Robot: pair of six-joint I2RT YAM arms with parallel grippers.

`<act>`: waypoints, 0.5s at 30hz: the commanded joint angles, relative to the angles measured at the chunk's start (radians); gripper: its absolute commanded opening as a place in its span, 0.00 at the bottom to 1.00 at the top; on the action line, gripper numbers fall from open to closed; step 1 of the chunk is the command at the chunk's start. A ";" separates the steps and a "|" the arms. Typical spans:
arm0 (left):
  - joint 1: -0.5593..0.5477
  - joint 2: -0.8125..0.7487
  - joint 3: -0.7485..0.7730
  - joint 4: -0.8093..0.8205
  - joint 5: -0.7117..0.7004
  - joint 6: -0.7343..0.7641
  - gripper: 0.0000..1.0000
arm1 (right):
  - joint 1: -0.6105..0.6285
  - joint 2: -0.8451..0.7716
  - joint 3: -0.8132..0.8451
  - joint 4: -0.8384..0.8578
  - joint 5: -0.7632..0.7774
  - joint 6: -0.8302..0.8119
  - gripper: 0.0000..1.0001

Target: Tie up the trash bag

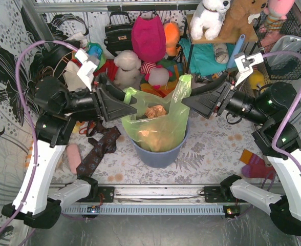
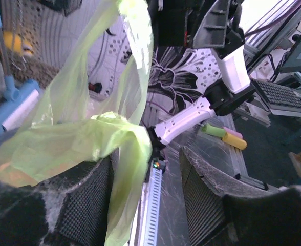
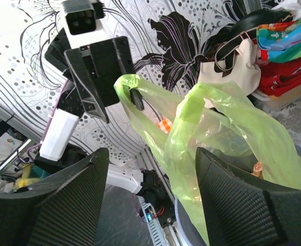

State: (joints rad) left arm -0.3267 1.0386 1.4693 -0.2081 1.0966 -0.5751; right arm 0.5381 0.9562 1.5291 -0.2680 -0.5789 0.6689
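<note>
The trash bag [image 1: 158, 128], thin crinkled translucent lime-green film, sits at frame centre inside a round blue-grey bin [image 1: 160, 154]; crumpled orange-brown paper [image 1: 154, 111] shows through it; the left gripper [image 1: 126, 105], at the bag's left, holds its textured black jaws apart, one bag handle draped over one finger; the right gripper [image 1: 191, 98], at the bag's upper right, is likewise parted, the other handle rising unclamped in the gap.

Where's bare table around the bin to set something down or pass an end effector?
Free: the cloth right of the bin, up to the red-orange item; also the strip between bin and front rail. Crowded: plush toys behind, patterned tie on the left.
</note>
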 commanded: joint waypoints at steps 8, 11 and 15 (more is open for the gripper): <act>0.032 -0.032 0.138 0.045 -0.140 0.033 0.55 | 0.000 0.036 -0.026 0.217 0.033 0.093 0.68; 0.033 -0.028 0.129 0.059 -0.168 0.029 0.55 | -0.001 0.044 -0.033 0.232 0.065 0.107 0.67; 0.034 -0.011 0.116 0.050 -0.174 0.023 0.56 | -0.001 0.040 -0.054 0.227 0.103 0.119 0.67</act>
State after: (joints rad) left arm -0.3000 1.0111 1.5871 -0.1856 0.9607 -0.5598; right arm 0.5381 1.0069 1.4940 -0.1089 -0.5247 0.7532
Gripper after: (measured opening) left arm 0.557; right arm 0.674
